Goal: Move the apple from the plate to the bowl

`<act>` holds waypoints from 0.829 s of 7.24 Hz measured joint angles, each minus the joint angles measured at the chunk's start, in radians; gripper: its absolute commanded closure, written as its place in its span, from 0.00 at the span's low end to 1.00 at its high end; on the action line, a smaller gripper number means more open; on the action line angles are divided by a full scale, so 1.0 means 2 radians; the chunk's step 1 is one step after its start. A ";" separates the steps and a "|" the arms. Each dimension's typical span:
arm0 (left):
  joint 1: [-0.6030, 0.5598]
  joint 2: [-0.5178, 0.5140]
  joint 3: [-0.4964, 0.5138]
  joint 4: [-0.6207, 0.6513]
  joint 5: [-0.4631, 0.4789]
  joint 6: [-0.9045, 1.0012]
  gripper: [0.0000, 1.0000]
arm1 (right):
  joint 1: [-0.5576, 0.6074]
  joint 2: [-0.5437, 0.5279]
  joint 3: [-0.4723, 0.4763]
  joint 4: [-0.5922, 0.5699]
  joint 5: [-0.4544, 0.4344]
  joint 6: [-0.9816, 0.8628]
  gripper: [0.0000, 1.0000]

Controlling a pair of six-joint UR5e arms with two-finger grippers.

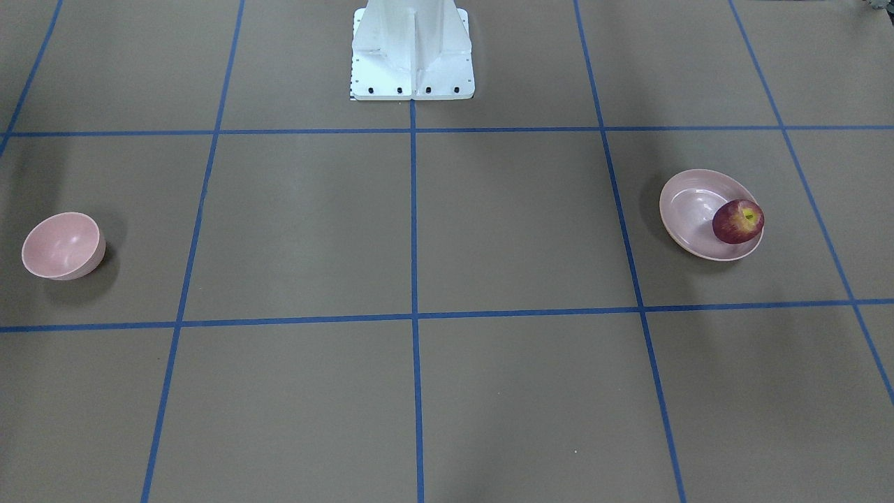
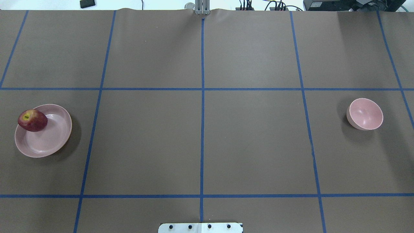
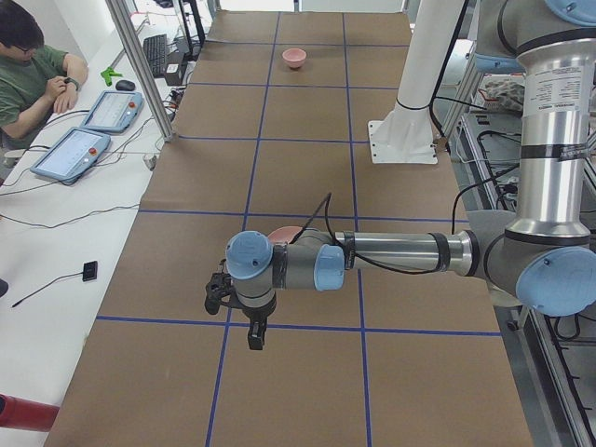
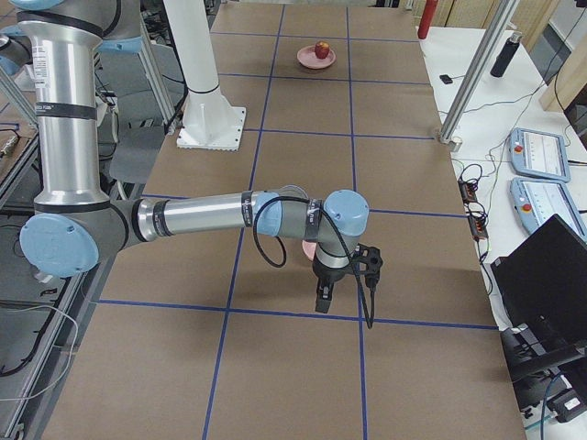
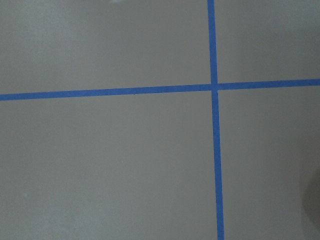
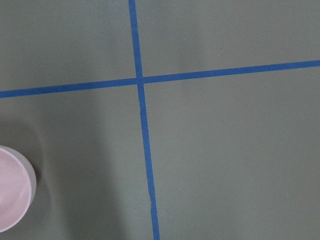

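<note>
apple (image 2: 32,120): lay stem-up on the plate (image 2: 48,142), against its rim.
bowl (image 2: 365,114): sat at the surface's (image 2: 252,139) opposite end, well apart from the plate.
left hand (image 3: 254,333): hung above the surface near the plate; empty, whether open or closed impossible to tell.
right hand (image 4: 321,298): hung near the bowl; empty, whether open or closed impossible to tell.

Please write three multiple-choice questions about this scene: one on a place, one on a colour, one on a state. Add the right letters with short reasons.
1. Where on the plate is the apple? A) in the middle B) by the rim C) hanging off it
2. What colour are the tape lines? A) red B) yellow C) blue
3. The bowl is: A) empty B) full C) upside down
Answers: 1 B, it sits at the rim; 2 C, the grid is blue; 3 A, its pink inside is bare.
</note>
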State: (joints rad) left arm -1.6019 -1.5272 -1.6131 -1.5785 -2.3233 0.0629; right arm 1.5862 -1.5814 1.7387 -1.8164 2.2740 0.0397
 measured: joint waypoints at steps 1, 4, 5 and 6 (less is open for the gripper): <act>0.000 0.000 0.000 0.000 0.000 0.000 0.01 | 0.000 -0.001 0.001 0.000 0.001 0.000 0.00; 0.000 0.001 0.000 -0.001 0.000 0.000 0.01 | 0.000 -0.003 0.002 0.001 0.005 0.001 0.00; 0.000 0.001 -0.001 0.000 0.000 0.000 0.01 | 0.000 -0.003 0.006 0.001 0.005 0.001 0.00; 0.001 0.000 -0.002 0.000 0.000 0.000 0.01 | 0.000 -0.003 0.011 0.004 0.005 0.001 0.00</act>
State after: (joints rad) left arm -1.6006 -1.5268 -1.6166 -1.5780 -2.3237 0.0619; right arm 1.5854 -1.5873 1.7614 -1.8093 2.2841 0.0411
